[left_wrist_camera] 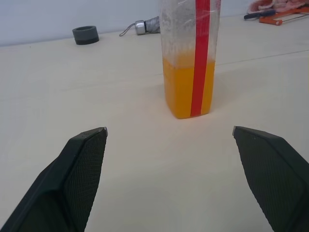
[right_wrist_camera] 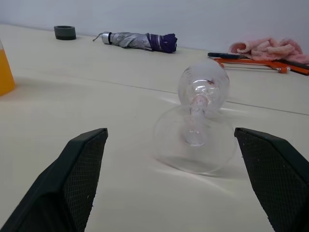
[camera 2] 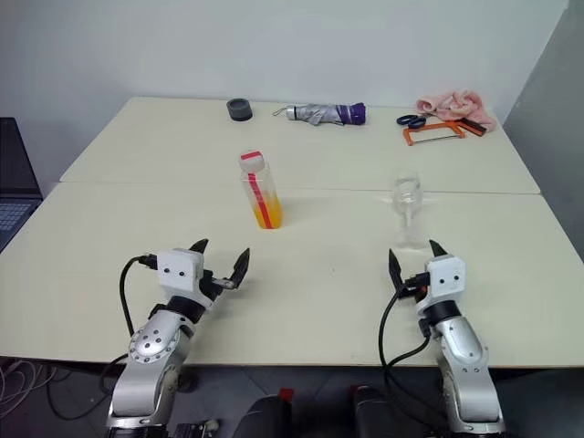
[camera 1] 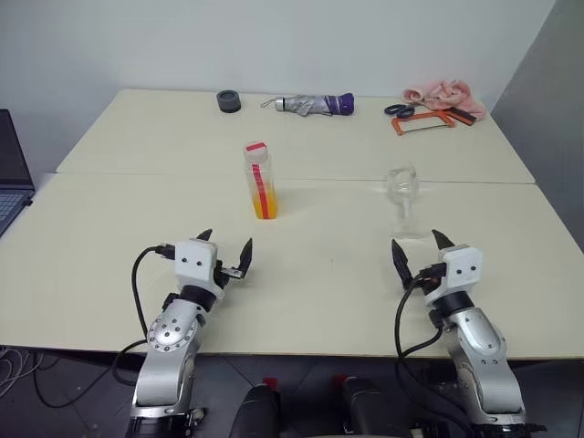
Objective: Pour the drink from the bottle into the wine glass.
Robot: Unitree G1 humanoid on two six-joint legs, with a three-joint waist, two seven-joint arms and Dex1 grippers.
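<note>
From the head we see our left gripper (camera 1: 227,253) hovering over the near table (camera 1: 319,265) with its fingers spread and nothing between them. The bottle (camera 1: 260,180) stands upright just ahead of it, cap on. The left wrist view adds that the drink (left_wrist_camera: 187,87) fills only its lower part. Further right, the wine glass (camera 1: 402,194) lies on its side, empty, directly ahead of our right gripper (camera 1: 421,252), also spread wide and empty. Along the far edge lie a dark ring (camera 1: 228,100), a folded umbrella (camera 1: 315,104), scissors (camera 1: 399,109) and a pink cloth (camera 1: 443,93).
</note>
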